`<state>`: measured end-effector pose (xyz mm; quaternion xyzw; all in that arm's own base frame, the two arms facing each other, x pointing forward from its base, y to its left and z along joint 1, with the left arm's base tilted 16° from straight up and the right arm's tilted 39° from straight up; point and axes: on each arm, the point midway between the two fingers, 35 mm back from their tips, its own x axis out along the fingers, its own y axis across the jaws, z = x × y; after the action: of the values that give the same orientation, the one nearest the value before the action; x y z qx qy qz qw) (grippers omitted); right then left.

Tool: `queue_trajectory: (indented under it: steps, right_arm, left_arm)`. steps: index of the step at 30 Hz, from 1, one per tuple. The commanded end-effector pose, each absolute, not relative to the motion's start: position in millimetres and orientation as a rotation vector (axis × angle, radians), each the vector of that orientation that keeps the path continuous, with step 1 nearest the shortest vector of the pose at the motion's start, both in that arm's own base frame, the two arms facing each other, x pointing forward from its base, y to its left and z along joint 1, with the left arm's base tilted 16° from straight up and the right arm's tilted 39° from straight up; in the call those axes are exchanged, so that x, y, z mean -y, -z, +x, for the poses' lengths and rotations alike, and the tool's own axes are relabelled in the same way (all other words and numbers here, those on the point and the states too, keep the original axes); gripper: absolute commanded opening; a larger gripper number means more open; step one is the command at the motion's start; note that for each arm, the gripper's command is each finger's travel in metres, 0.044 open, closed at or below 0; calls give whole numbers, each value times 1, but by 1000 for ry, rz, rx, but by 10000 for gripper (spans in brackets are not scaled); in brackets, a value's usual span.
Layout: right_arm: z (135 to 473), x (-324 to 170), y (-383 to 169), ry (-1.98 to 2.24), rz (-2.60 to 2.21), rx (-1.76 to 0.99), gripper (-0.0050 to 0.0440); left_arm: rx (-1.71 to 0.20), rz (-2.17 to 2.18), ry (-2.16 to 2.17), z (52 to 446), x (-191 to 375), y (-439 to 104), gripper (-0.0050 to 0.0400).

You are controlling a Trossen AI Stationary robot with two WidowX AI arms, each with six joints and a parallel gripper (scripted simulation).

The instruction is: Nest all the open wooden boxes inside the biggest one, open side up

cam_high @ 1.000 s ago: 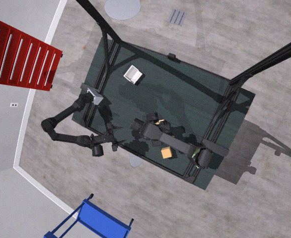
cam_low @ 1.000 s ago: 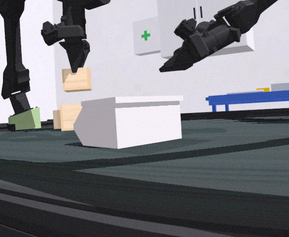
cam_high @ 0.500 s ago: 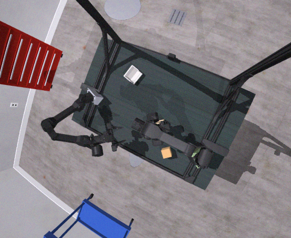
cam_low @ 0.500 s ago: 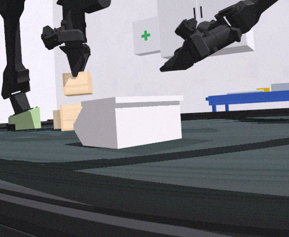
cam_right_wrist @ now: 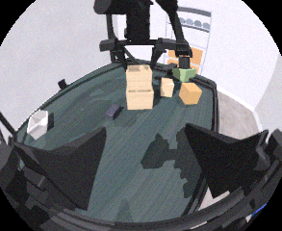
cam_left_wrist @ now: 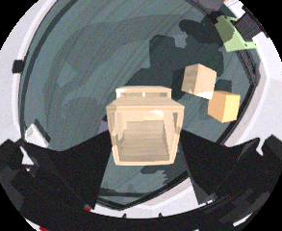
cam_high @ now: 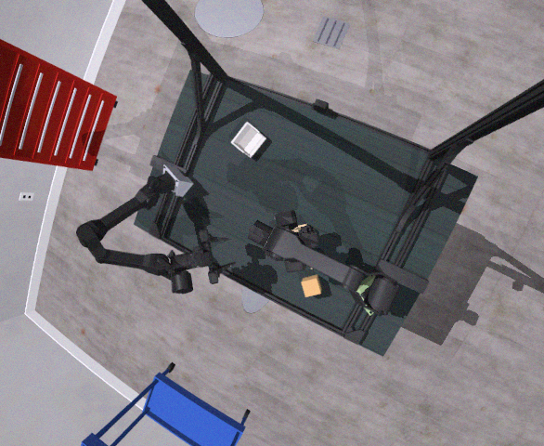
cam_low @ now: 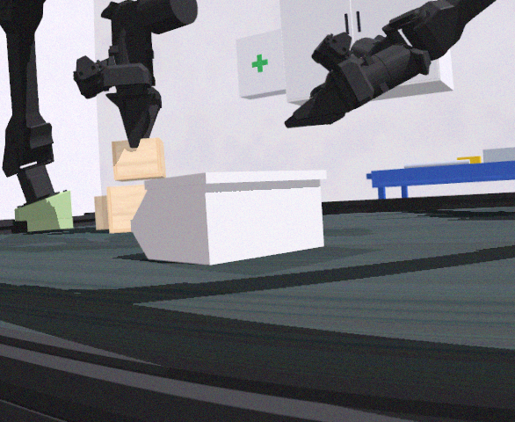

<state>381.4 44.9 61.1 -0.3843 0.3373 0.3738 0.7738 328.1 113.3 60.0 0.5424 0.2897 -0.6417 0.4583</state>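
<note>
My left gripper [cam_low: 134, 143] [cam_left_wrist: 144, 133] is shut on a pale wooden box [cam_low: 146, 158] [cam_left_wrist: 145, 144] [cam_right_wrist: 139, 77], held open side up. A small gap shows under it in the exterior view, above a larger wooden box [cam_low: 120, 215] [cam_right_wrist: 140, 100] that stands on the table with its mouth up. The larger box is mostly hidden behind the held one in the left wrist view. A small wooden box [cam_low: 101, 213] [cam_left_wrist: 195, 79] [cam_right_wrist: 166, 88] stands near it; its mouth is not visible. My right gripper [cam_low: 288, 123] [cam_right_wrist: 146, 129] is open and empty, raised well away from the boxes.
An orange block [cam_high: 310, 285] [cam_left_wrist: 222, 107] [cam_right_wrist: 190, 94] lies beside the small box. A white open bin [cam_high: 248, 138] [cam_low: 264, 222] [cam_right_wrist: 38, 123] stands off to one side. A small dark block [cam_right_wrist: 114, 112] lies near the larger box. Frame posts edge the table.
</note>
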Motion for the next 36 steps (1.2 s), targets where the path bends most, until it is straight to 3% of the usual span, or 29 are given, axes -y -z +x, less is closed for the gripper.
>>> queue_trajectory:
  steps: [1, 36]
  right_arm:
    - [382, -45, -62, -811, -832, -725, 400]
    - [382, -45, -62, -811, -832, -725, 400]
  left_arm:
    - [-716, 1325, 1588, 326, -111, -55, 0]
    - [-716, 1325, 1588, 330, -105, -46, 0]
